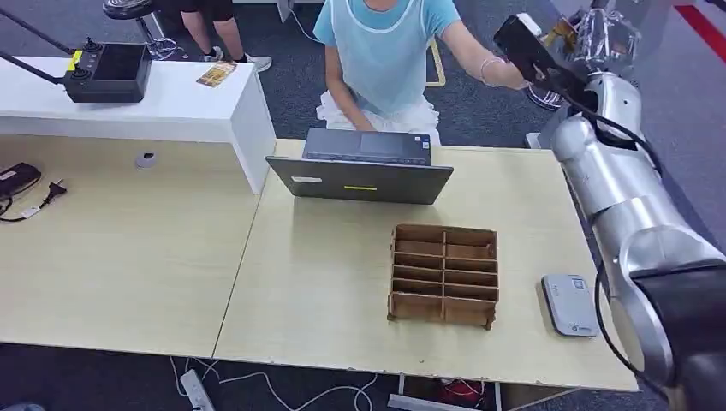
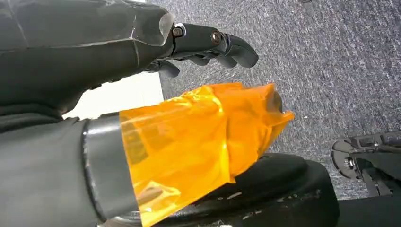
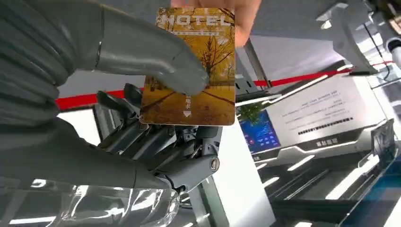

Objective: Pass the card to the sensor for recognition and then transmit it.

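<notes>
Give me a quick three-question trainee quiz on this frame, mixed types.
1. True or false: the right hand pinches the hotel card with its thumb.
2. Who else touches the card? A) nobody B) a person's hand C) the robot's left hand
3. Fill in: on the table, the grey card sensor lies beside the brown ____ organizer.

Key: 1 true. 2 B, fingers grip the card's far edge in the right wrist view. 3 compartment (divided cardboard).
</notes>
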Motion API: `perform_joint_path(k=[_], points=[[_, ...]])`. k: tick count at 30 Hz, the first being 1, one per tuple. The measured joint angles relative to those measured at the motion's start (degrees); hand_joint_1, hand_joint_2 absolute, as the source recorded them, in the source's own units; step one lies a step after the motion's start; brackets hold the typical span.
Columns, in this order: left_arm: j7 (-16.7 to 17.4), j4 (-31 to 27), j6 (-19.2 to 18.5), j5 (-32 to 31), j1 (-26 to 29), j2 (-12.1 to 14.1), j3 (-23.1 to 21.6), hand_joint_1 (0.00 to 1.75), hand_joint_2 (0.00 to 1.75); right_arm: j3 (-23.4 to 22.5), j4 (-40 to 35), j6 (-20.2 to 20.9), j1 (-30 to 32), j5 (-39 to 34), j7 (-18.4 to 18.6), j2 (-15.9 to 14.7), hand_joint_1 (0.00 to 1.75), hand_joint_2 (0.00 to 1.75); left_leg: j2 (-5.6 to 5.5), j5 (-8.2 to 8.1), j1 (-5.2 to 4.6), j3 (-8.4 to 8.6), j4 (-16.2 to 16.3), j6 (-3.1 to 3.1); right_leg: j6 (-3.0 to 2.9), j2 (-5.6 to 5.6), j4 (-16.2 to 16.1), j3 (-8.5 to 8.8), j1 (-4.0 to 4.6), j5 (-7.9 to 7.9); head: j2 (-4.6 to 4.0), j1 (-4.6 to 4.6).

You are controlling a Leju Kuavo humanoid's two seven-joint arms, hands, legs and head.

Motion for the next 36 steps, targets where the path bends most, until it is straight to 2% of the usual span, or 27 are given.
perform_joint_path(k=[4,11,15,19,23,31,36], points=[[-0.11,0.0,0.02,0.26,0.04,0.02,0.0,0.0,0.0,-1.81,-1.26,-1.14,0.5,-2.64,-1.4,0.0,1.75,1.75,0.01,0.0,0.0,0.0,0.0,0.0,0.0,0.01,0.0,0.0,0.0,0.0,0.0,-0.02],[-0.55,0.0,0.52,0.92,0.45,0.02,0.02,0.0,0.0,-5.97,-4.85,-0.24,2.33,-9.71,-4.68,-0.02,1.75,1.75,0.01,0.0,0.0,0.0,0.0,0.0,0.0,0.01,0.0,-0.01,0.0,0.0,0.0,0.0],[-0.61,0.0,0.72,1.22,0.75,0.02,0.02,0.0,0.0,-8.79,-6.38,3.22,3.2,-15.89,-6.01,-0.09,1.75,1.75,0.01,0.0,0.0,0.0,0.0,0.0,0.0,0.01,0.0,-0.02,0.0,0.0,0.0,0.0],[-0.55,0.0,1.27,1.51,0.91,0.02,0.02,0.0,0.0,-13.03,-6.49,11.77,3.52,-28.03,-7.47,-0.09,1.75,1.75,0.0,0.0,0.0,-0.01,0.0,0.0,0.0,0.0,0.0,-0.02,0.0,0.0,0.0,0.0],[-0.09,0.0,1.57,1.53,0.91,0.02,0.04,0.0,0.0,-16.66,-5.97,17.84,3.56,-35.32,-8.54,-0.24,1.75,1.75,0.01,0.0,0.0,0.0,0.0,0.0,0.0,0.01,0.0,-0.02,0.0,0.0,0.0,0.0],[-0.22,0.0,1.92,2.58,0.93,0.02,0.11,0.0,0.0,-18.64,-4.7,22.78,4.43,-44.73,-10.89,-3.43,1.75,1.75,-0.01,-0.01,-0.01,-0.01,0.01,0.0,0.0,-0.01,-0.03,-0.03,0.0,0.0,0.0,0.0],[-0.63,0.02,2.4,3.34,0.95,0.0,0.33,0.0,0.0,-19.21,-7.78,23.94,9.69,-52.07,-11.62,-6.49,1.75,1.75,-0.03,-0.03,-0.01,-0.03,0.01,0.03,0.0,-0.02,-0.05,-0.02,0.0,0.0,0.0,0.0]])
